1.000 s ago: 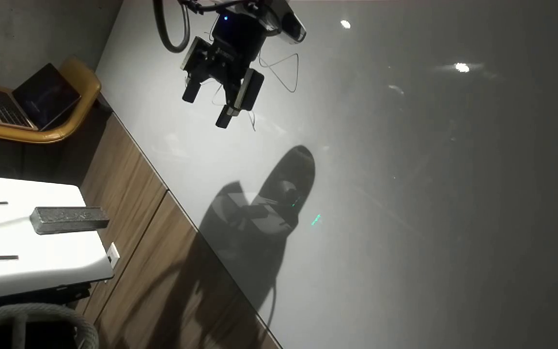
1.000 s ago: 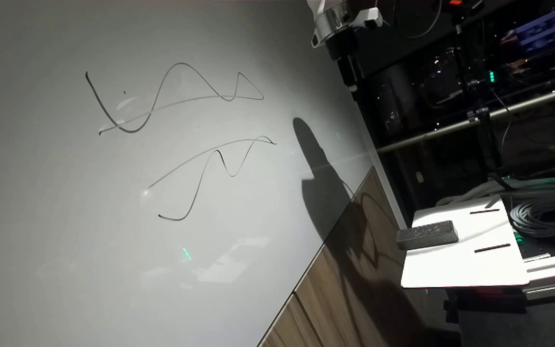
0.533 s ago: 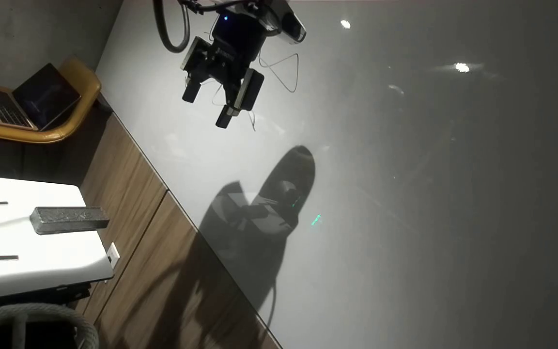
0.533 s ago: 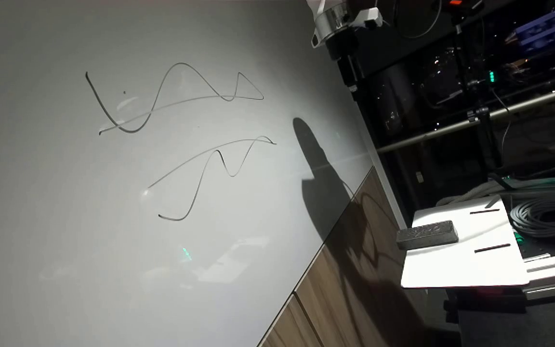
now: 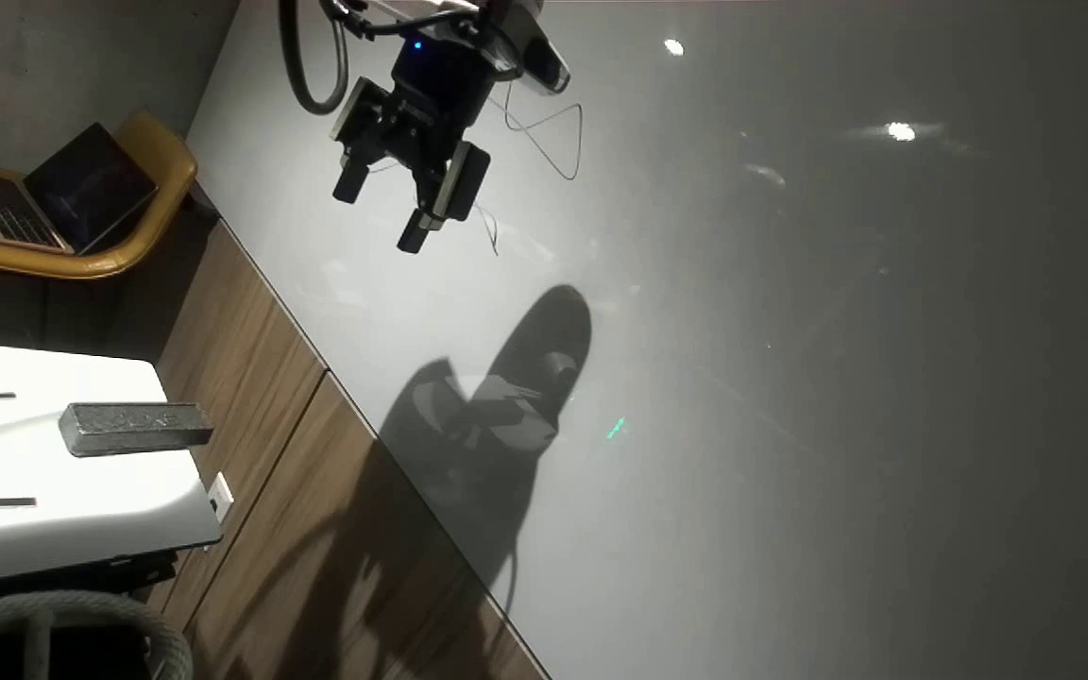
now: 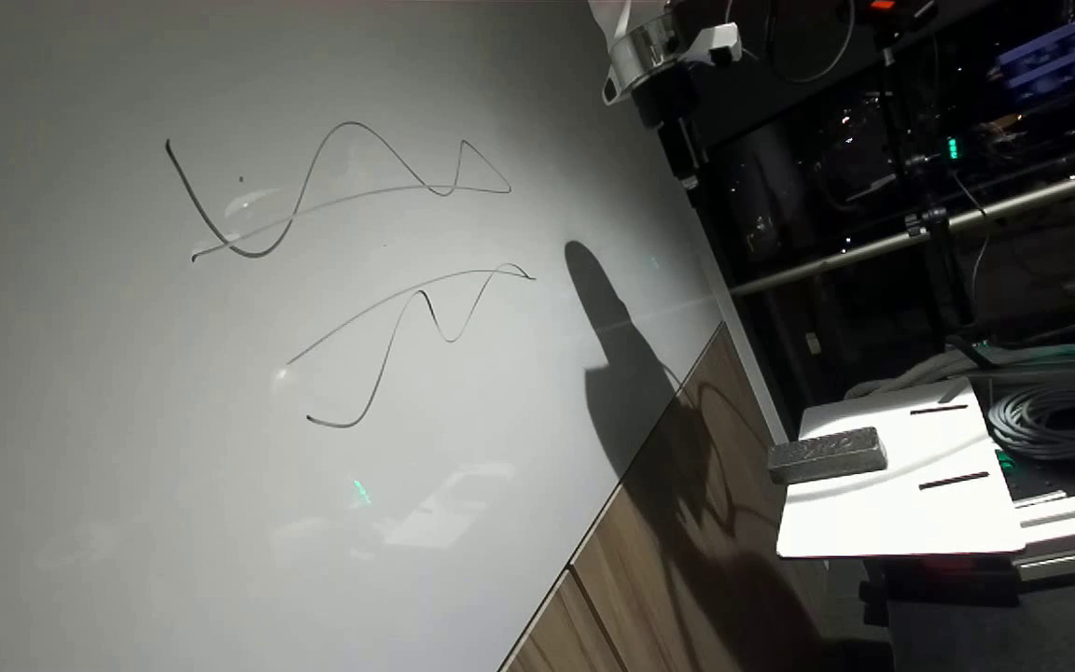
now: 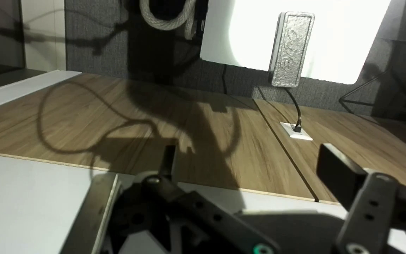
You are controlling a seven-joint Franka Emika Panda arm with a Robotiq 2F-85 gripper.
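My gripper (image 5: 380, 210) is open and empty. Its two dark fingers stand wide apart, also in the wrist view (image 7: 252, 165). It hangs in front of a whiteboard (image 5: 790, 378), apart from it as its shadow suggests. In an exterior view it shows edge-on at the board's side (image 6: 689, 177). Two thin dark wavy marker strokes, an upper one (image 6: 259, 255) and a lower one (image 6: 342, 426), are on the board. A grey block-shaped eraser (image 5: 136, 429) lies on a white plate (image 5: 53, 482), away from the gripper. The eraser also shows in the wrist view (image 7: 291, 49).
Wood panelling (image 5: 251, 349) borders the whiteboard and has a white outlet with a cord (image 7: 296, 135). A laptop (image 5: 95, 184) sits on a yellow chair (image 5: 171, 170). A rope-rimmed basket (image 5: 62, 604) stands by the plate. Coiled cable (image 6: 1051, 443) lies beyond the plate.
My gripper has shifted a little left in one view and slightly down in another over the last half second. Its shadow moved with it. The eraser and strokes have not moved.
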